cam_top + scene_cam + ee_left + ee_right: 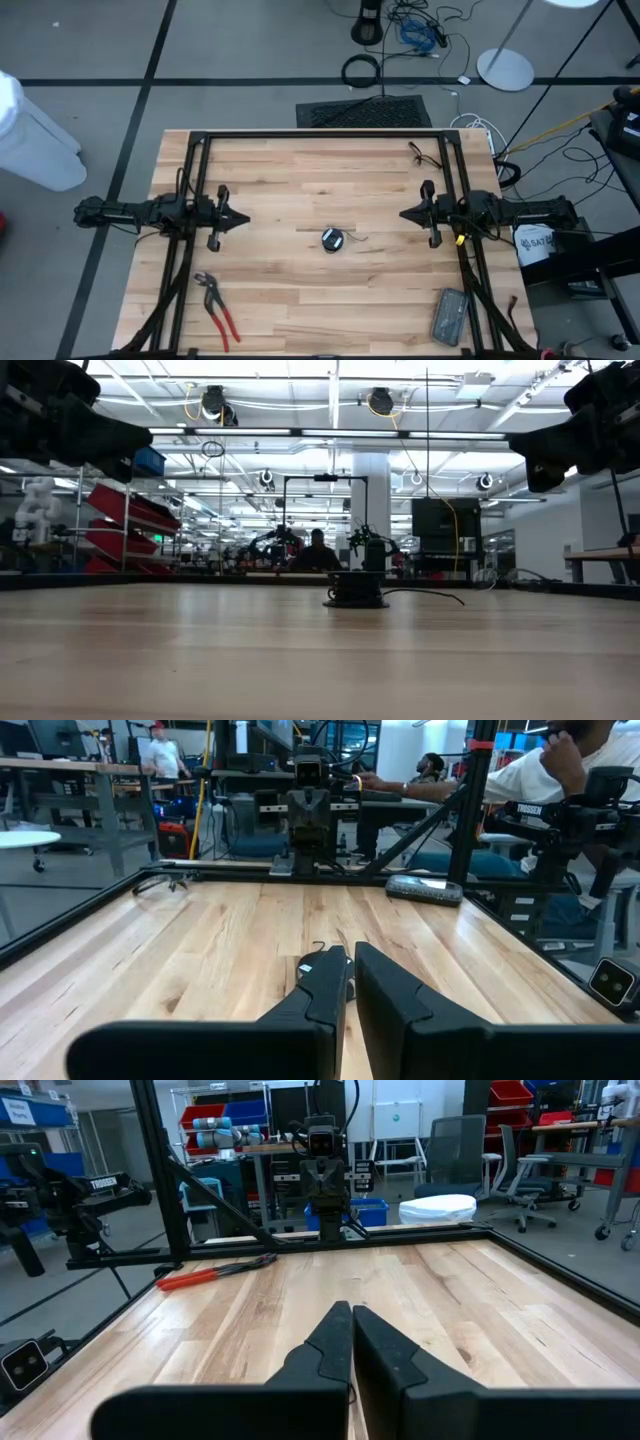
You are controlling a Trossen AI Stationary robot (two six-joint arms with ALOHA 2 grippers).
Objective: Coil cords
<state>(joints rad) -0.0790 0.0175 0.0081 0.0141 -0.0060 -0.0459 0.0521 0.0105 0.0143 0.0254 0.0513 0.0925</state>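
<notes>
Cord (333,240) sits coiled mid-surface (300,300); left gripper (243,217) and right gripper (405,214) hover aside, fingers together, empty—likely parked.

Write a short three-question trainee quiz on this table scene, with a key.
1. True or false: the left gripper holds the cord.
2. What lies nearest the red-handled pliers? A) left arm B) right arm C) grey device
3. Fill in: the cord's puck sits near the table's ____.

Key: 1 false, both the left gripper and the right gripper hang shut and empty, apart from the cord. 2 A. 3 middle.
</notes>
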